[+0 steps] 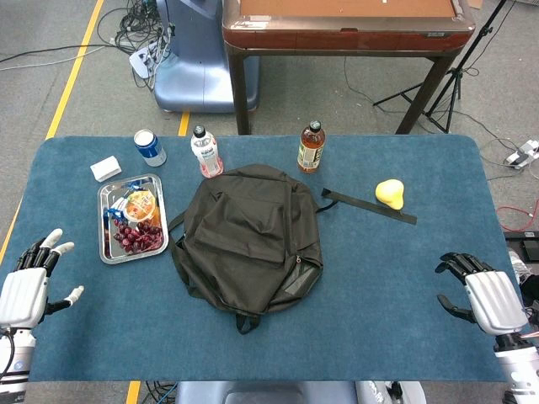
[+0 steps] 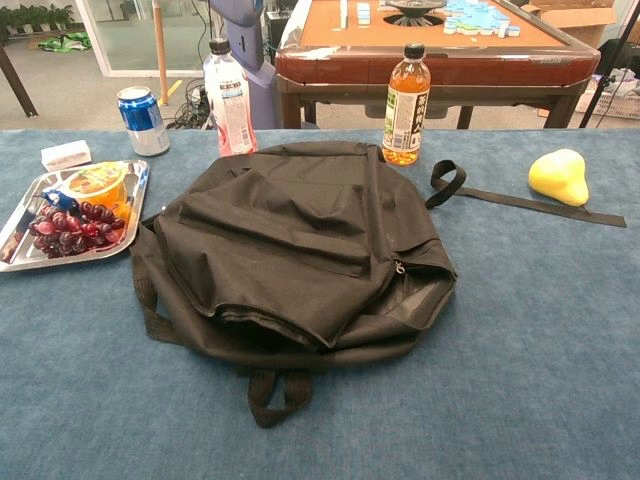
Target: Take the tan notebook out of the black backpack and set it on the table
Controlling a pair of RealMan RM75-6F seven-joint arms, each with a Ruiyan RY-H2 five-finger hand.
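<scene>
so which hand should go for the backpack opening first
Right, probably. The zipper and gaping opening sit on the black backpack's right side, nearer the open right hand than the left hand.

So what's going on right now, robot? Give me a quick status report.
Left hand and right hand open, apart from the bag. Black backpack flat mid-table, notebook not visible. Nothing blocking; tray of grapes beside it.
</scene>
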